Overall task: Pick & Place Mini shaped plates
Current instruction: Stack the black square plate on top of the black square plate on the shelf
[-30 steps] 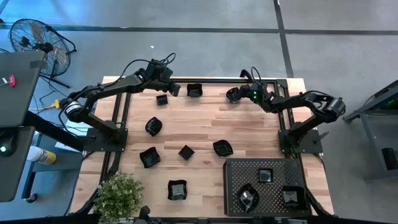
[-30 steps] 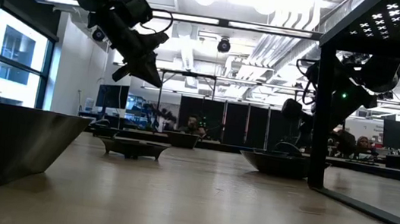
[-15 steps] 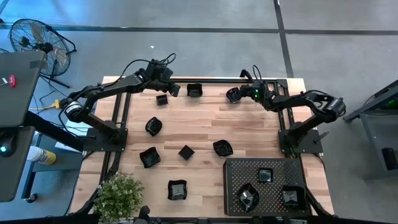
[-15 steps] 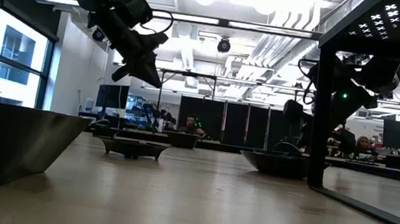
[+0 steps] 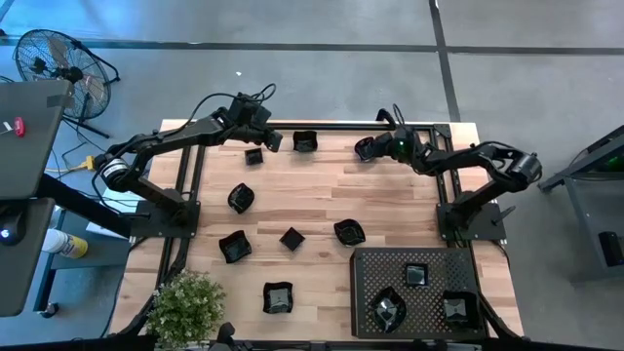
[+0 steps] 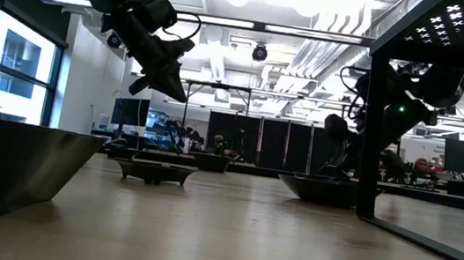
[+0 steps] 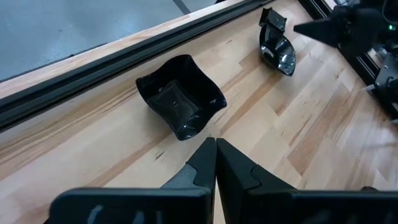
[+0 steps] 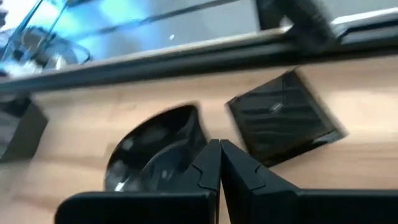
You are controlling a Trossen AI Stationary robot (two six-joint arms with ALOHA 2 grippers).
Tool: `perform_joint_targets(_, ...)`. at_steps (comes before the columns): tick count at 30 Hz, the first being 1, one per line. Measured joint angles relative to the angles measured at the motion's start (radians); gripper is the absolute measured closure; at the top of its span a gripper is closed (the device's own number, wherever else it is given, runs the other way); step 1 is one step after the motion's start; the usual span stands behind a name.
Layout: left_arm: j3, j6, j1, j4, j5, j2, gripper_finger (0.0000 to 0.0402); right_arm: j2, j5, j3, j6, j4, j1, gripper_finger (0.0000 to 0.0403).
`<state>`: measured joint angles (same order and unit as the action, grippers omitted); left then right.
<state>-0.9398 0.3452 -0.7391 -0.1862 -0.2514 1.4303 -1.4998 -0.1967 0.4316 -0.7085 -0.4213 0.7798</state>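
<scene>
Right gripper (image 8: 219,158) shut just beside a roundish mini plate (image 8: 155,149) at the table's far edge; a square plate (image 8: 286,118) lies just beside it. Grasp step not done yet, I'd say. Next: open, grip the roundish plate, carry to the perforated tray (image 5: 366,268) (three plates in already). Since a second ago its fingers have closed. Left gripper (image 7: 216,158) hovers shut near a wavy plate (image 7: 180,102).

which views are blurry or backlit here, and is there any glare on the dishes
Right wrist view: smeared by motion blur. Low view: backlit, the left gripper and near dish mere silhouettes. Left wrist view: sharp, with bright glints on the wavy dish. High view: evenly lit.
</scene>
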Motion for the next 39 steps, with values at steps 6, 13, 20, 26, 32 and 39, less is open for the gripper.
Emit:
perform_joint_targets(6, 0.0, 0.0, 0.0, 0.001, 0.001, 0.0, 0.0396, -0.03, -0.086, 0.018, -0.096, 0.008, -0.015, 0.0402)
perform_joint_targets(13, 0.0, 0.003, 0.0, 0.0, 0.0, 0.0, 0.0396, -0.121, -0.082, 0.149, -0.105, 0.112, 0.008, 0.0403)
perform_joint_targets(20, 0.0, 0.011, 0.0, -0.03, -0.001, 0.0, 0.0396, -0.095, -0.13, 0.166, -0.003, 0.163, 0.01, 0.0403)
perform_joint_targets(26, 0.0, 0.011, 0.0, -0.034, -0.001, 0.0, 0.0396, -0.136, -0.14, 0.166, 0.04, 0.106, 0.042, 0.0403)
perform_joint_targets(32, 0.0, 0.011, 0.0, -0.034, -0.001, 0.0, 0.0396, -0.187, -0.16, 0.17, 0.04, 0.094, 0.072, 0.0403)
perform_joint_targets(39, 0.0, 0.006, 0.0, -0.034, -0.001, 0.0, 0.0396, -0.189, -0.068, 0.224, 0.062, 0.214, 0.085, 0.0403)
